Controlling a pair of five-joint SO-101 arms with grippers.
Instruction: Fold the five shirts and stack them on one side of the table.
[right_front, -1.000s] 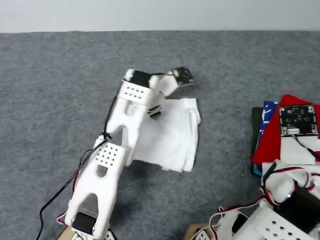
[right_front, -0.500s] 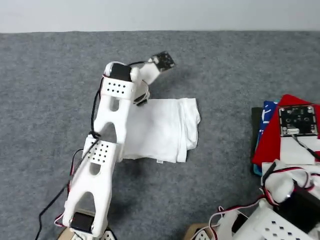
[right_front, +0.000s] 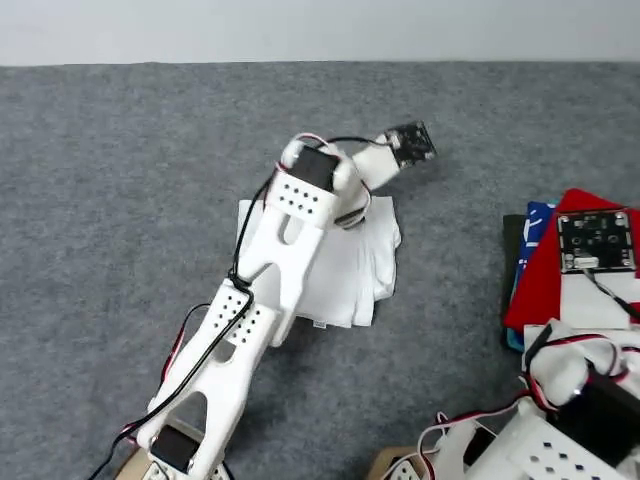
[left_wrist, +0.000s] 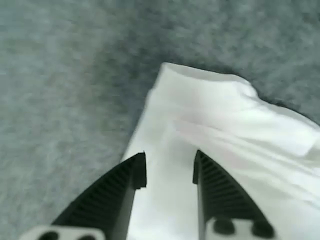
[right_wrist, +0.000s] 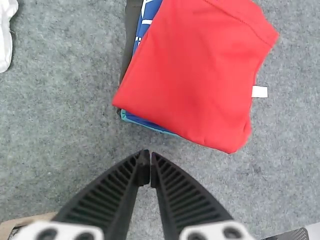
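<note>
A folded white shirt lies at the table's middle. The left arm stretches across it from the near left. In the left wrist view my left gripper hovers open just over the white shirt near one corner, with nothing between its fingers. At the right edge sits a stack with a red shirt on top, a blue one and a dark one beneath. My right gripper is shut and empty, over bare carpet just in front of the red shirt.
Grey carpet covers the table, with open room to the left and at the back. The right arm's body and cables occupy the near right corner. A cardboard edge shows at the front.
The left arm swung left, then back right to the white shirt's far right corner. The shirt now lies with its front edge a little farther back. The right arm has stayed still.
</note>
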